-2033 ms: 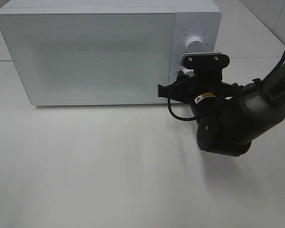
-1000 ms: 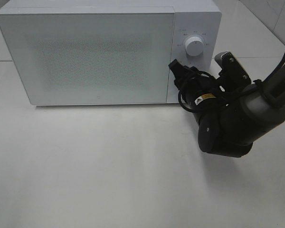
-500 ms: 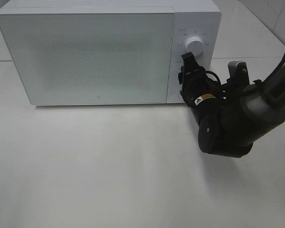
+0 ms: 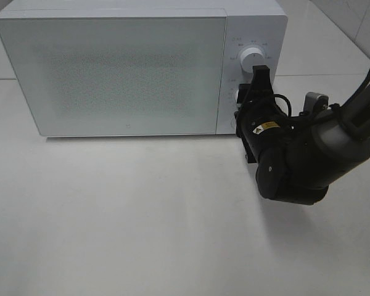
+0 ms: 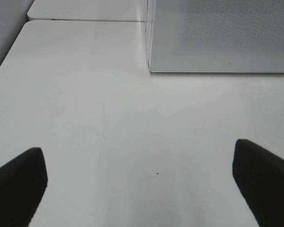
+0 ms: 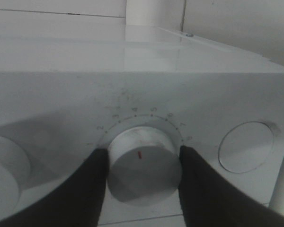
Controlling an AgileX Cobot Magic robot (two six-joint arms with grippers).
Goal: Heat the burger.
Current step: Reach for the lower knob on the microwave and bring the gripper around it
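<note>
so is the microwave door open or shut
Shut: in the high view the microwave door sits flush with the control panel, with no gap along its edge.

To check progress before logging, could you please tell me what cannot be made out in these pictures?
Burger: in no view; the white boxy microwave's closed frosted door hides the inside.
White round lower dial: mostly covered in the exterior high view by the right fingers.
Left fingers: cut off by the left wrist view's edges.
</note>
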